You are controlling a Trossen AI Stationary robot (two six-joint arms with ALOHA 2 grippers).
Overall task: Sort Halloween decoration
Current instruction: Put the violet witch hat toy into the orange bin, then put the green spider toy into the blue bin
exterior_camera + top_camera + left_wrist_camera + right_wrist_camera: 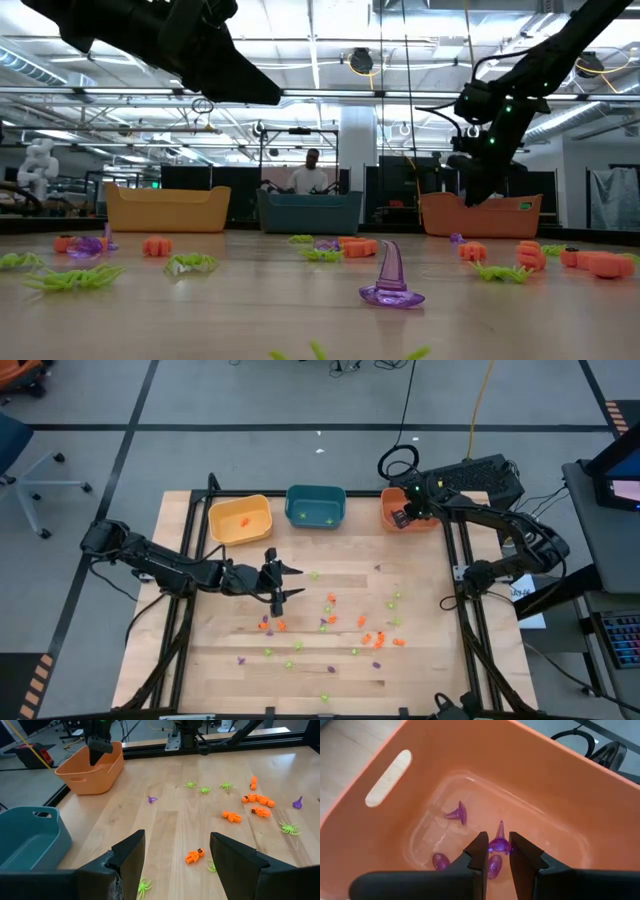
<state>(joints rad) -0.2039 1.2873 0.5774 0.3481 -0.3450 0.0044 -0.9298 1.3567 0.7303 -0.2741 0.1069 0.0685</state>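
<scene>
Between the right gripper [496, 851] fingers, nearly pressed together, a purple hat [498, 843] hangs point-up above the orange bin [560, 800] floor (left gripper [277, 584] spread, far off).

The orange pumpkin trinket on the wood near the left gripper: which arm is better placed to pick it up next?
Probably the left. The left gripper is open well above the table, near the orange pumpkin trinket, while the right gripper is over the orange bin.
</scene>
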